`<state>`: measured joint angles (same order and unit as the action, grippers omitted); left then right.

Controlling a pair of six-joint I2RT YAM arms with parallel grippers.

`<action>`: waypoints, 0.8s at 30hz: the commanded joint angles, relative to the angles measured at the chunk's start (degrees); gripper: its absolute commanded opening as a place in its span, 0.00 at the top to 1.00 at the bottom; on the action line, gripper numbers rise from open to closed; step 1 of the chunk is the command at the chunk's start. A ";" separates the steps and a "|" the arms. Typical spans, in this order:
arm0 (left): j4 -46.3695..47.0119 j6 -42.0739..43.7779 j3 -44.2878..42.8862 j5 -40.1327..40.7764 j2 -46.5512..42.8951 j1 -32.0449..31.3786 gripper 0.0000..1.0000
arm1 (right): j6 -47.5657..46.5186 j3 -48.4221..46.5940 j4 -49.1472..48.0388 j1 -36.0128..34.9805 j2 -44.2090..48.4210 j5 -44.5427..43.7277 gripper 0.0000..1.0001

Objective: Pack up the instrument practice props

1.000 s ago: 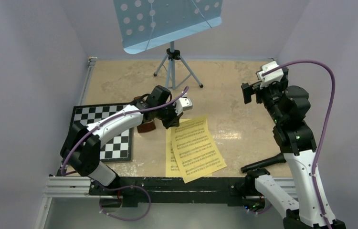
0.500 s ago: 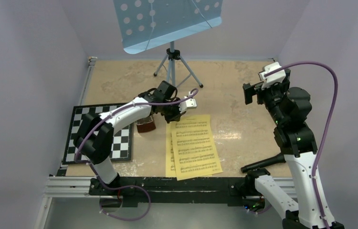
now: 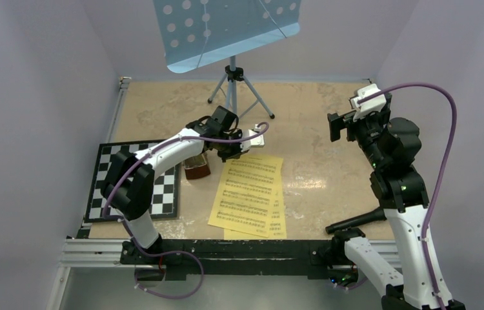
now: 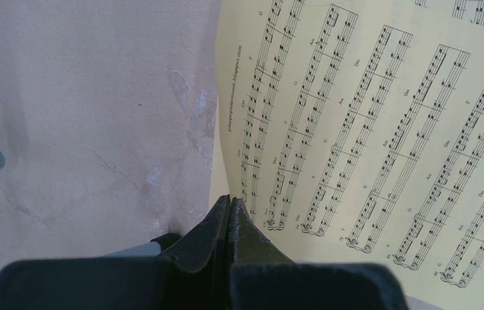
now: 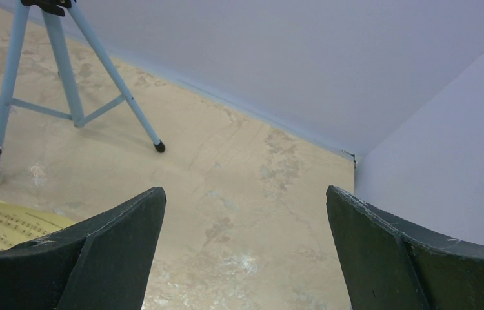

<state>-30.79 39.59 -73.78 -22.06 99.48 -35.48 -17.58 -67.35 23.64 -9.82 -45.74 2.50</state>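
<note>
Two overlapping yellow sheets (image 3: 249,197) printed with music staves lie on the tan table in front of the arms. My left gripper (image 3: 228,157) is shut on the far left corner of the top sheet (image 4: 368,129), and in the left wrist view its tips (image 4: 230,199) meet at the paper's edge. The brown pyramid-shaped metronome (image 3: 197,168) stands just left of the sheets, partly under my left arm. The light-blue punched music stand (image 3: 226,29) rises on its tripod (image 5: 65,58) at the back. My right gripper (image 3: 334,126) hangs open above the right side, its jaws (image 5: 244,190) holding nothing.
A black-and-white chessboard (image 3: 113,158) lies at the left, under my left arm. Lilac walls close the table on three sides. The black rail (image 3: 239,248) with the arm bases runs along the near edge.
My left gripper has moved back and slightly right, and the top sheet has turned with it, its near end swinging left. The right arm has barely moved.
</note>
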 commanded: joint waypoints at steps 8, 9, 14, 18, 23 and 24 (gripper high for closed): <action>2.48 -21.12 -2.12 1.52 -0.86 0.07 1.00 | 0.59 -0.43 -0.29 0.38 0.23 0.55 0.01; 2.56 -21.63 -2.08 1.27 -0.82 0.03 1.00 | 0.62 -0.48 -0.34 0.36 0.08 0.71 0.01; 2.96 -24.42 -2.50 0.08 -0.48 -0.18 1.00 | 0.84 -1.10 -0.35 0.33 -0.57 1.18 0.01; 3.74 -27.77 -2.60 -0.56 0.05 -0.86 1.00 | 0.93 -1.03 -0.35 0.34 -0.67 1.32 0.01; 5.25 -32.94 -3.17 0.83 1.02 -1.37 1.00 | 0.89 -1.03 -0.26 0.37 -0.85 1.32 0.01; 5.41 -33.99 -3.61 1.40 1.51 -1.48 1.00 | 0.94 -0.98 -0.22 0.35 -0.91 1.36 0.01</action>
<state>-28.01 11.94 -74.48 -21.04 99.66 -36.47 -17.56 -67.35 23.75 -9.72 -46.74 2.76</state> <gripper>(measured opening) 0.011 0.986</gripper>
